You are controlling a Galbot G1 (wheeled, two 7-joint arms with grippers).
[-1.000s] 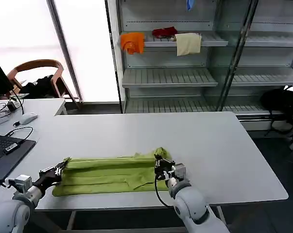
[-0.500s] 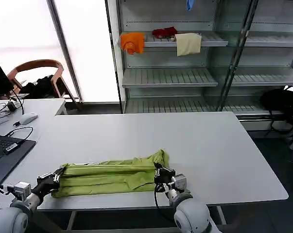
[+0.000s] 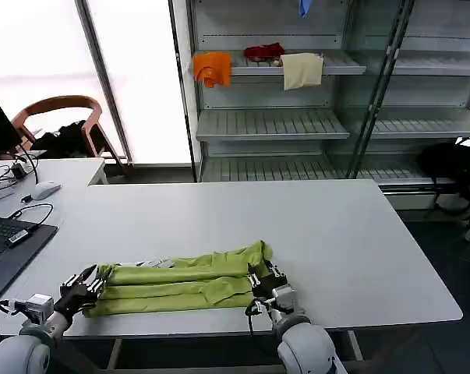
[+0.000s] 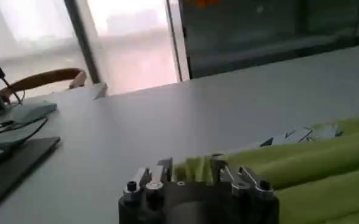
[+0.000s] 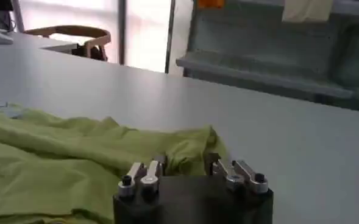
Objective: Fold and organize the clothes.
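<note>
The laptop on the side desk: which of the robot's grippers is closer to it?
Left. The left gripper sits at the T-shirt's end nearest the laptop; the right gripper is at the shirt's opposite end, farther away.

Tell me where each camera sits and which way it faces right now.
Head view: on the head, looking down at the table; left gripper and right gripper sit open at the T-shirt ends.
Left wrist view: on the left arm, facing across the table over its gripper.
Right wrist view: on the right arm, over its gripper, facing the shelves.
All share the T-shirt.
</note>
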